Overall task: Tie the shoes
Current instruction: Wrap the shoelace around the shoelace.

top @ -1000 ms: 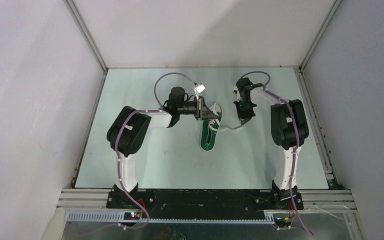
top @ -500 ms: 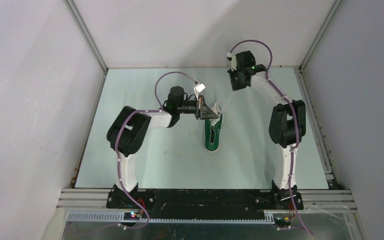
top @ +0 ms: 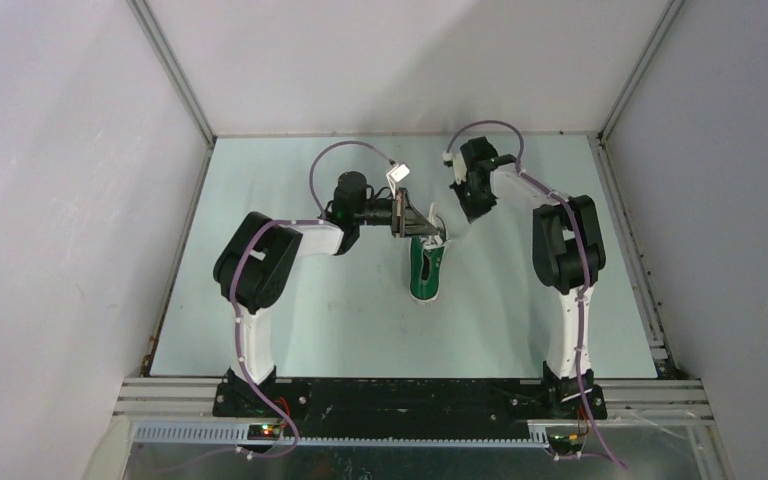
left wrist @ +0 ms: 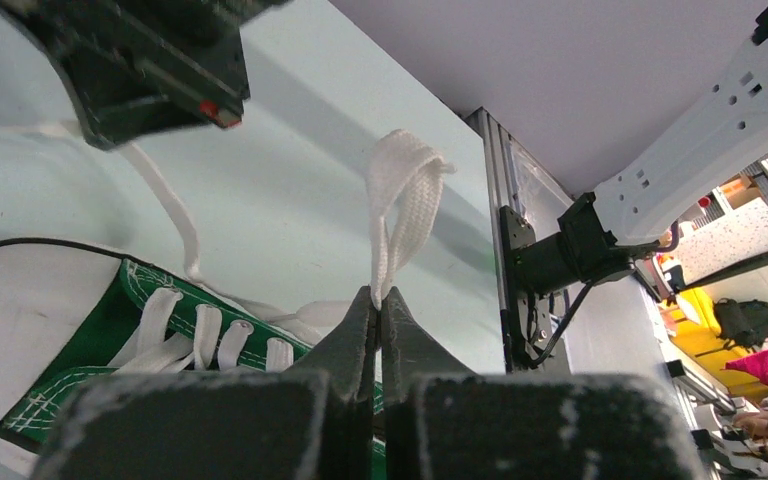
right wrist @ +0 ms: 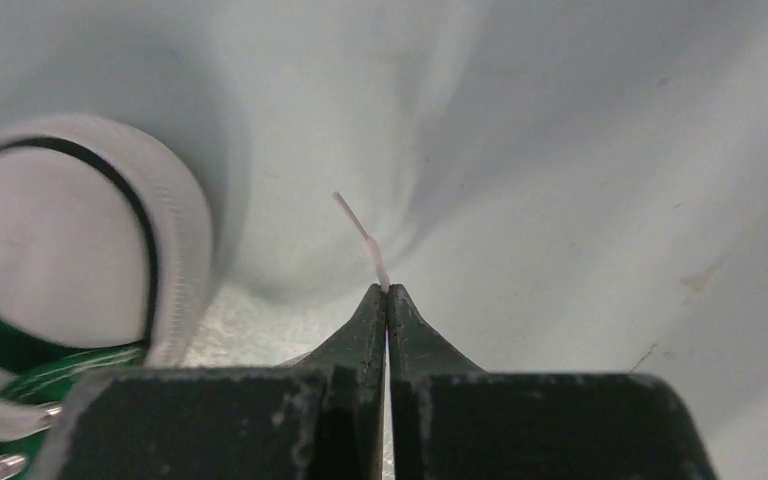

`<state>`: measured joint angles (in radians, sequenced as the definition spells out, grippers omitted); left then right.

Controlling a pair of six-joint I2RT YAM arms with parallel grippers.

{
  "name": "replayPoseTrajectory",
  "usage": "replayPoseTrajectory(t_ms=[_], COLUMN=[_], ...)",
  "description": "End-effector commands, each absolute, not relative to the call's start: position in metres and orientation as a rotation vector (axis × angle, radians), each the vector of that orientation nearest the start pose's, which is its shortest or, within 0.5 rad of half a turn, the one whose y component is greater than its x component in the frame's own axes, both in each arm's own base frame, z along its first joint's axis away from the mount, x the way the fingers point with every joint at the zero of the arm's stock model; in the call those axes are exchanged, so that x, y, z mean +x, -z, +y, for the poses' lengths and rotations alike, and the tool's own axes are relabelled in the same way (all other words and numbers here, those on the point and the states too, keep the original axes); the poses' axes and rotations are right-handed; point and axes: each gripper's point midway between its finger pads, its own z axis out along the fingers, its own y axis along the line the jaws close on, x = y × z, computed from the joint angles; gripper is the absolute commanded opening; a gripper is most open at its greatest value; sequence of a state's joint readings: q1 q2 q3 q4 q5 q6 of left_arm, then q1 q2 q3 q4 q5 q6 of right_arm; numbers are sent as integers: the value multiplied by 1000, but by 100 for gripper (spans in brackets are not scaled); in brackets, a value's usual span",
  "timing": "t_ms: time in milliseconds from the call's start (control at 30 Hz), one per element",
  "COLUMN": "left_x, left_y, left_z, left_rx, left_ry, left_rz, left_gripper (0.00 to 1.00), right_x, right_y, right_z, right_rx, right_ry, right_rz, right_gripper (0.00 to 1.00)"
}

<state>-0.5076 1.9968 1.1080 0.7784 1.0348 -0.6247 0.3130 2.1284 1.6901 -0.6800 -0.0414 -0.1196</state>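
The green sneaker [top: 426,268] lies mid-table, its white toe cap toward the far wall. My left gripper [top: 427,231] is over the toe end, shut on a folded loop of white lace [left wrist: 405,195] that sticks up from its tips [left wrist: 380,295]. The shoe's eyelets and laces [left wrist: 195,335] show at lower left there. My right gripper [top: 474,208] is just right of the toe, shut on a lace end [right wrist: 365,238] at its tips [right wrist: 387,290]. The toe cap [right wrist: 50,250] shows at left. The right gripper [left wrist: 150,60] also shows in the left wrist view, lace trailing from it.
The pale green table [top: 310,310] is boxed in by grey walls with metal rails along the left edge [top: 175,270] and right edge [top: 630,260]. The right arm's upright link [top: 565,250] stands right of the shoe. Both bases sit at the near edge.
The right arm swung up to the back wall and came back down beside the toe. The shoe turned from slanted to nearly straight. The left gripper stayed at the toe end.
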Motion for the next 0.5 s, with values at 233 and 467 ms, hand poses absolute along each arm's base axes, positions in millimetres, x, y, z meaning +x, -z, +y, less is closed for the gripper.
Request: replayPoseTrajectory(t_ms=[233, 467], left_x=[323, 334], left_y=[-176, -172], left_z=[-371, -369], left_rx=[843, 771], left_ry=[1664, 1605], left_rz=[1670, 1712], left_gripper=[0, 0], right_x=[508, 505], right_y=[-69, -92], right_z=[161, 163], right_rx=[-617, -580], right_ry=[-86, -124], right_rz=[2488, 2467], right_gripper=[0, 0])
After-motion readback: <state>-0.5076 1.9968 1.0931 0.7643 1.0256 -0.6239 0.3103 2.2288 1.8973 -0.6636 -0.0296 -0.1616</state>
